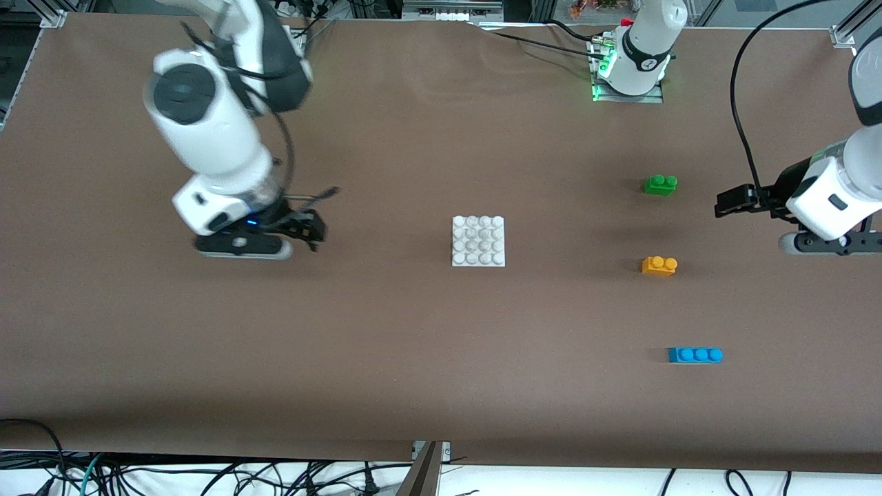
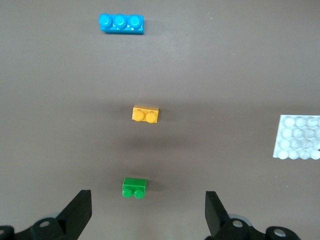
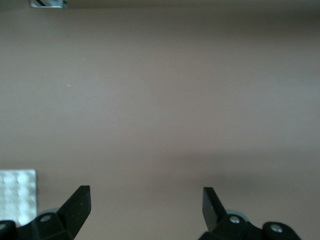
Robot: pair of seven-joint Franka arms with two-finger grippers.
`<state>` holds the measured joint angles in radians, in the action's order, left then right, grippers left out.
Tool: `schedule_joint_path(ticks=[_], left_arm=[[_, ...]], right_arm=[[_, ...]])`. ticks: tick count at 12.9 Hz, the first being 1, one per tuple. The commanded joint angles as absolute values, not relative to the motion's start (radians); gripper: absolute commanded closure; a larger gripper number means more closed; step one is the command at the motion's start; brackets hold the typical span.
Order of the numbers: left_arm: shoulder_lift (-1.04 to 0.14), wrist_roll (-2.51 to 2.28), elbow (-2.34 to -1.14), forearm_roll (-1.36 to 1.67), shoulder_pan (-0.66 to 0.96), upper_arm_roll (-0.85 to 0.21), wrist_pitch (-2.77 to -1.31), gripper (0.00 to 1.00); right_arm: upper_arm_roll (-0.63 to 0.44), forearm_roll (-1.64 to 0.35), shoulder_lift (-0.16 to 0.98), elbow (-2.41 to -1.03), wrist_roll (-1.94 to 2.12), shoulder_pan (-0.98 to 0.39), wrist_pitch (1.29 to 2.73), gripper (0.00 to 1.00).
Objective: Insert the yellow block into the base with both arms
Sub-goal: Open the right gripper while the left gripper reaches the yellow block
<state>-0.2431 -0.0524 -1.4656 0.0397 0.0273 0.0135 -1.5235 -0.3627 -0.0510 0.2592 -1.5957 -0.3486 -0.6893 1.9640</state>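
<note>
While my left gripper (image 2: pixel 146 212) hangs with its fingers spread wide over bare table at the left arm's end, holding nothing, the yellow block (image 1: pixel 659 265) sits on the table between the green brick (image 1: pixel 660 184), farther from the front camera, and the blue brick (image 1: pixel 694 355), nearer to it. My right gripper (image 3: pixel 146 207) is likewise wide open and empty over the right arm's end, and the base (image 1: pixel 478 241) lies flat mid-table, well apart from the yellow block.
</note>
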Motion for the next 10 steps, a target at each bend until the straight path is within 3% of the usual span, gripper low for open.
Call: schedule_joint_path(ticks=[1,4,10], left_arm=[[-0.290,-0.054,-1.459,0.034,0.040,0.005,-1.516,0.00],[-0.304,-0.046,-1.537,0.034,0.031,0.008,-1.607,0.00],[-0.296,0.029,-1.813,-0.014,0.026,0.008,-1.929,0.00]], right_arm=[[-0.506,-0.133,0.166,-1.638,-0.165,-0.698,1.875,0.01],[-0.595,-0.127,0.160,-1.556,-0.135,-0.698,1.735,0.01],[-0.660,-0.121,0.169,-1.482,-0.134,-0.696,1.717,0.01]])
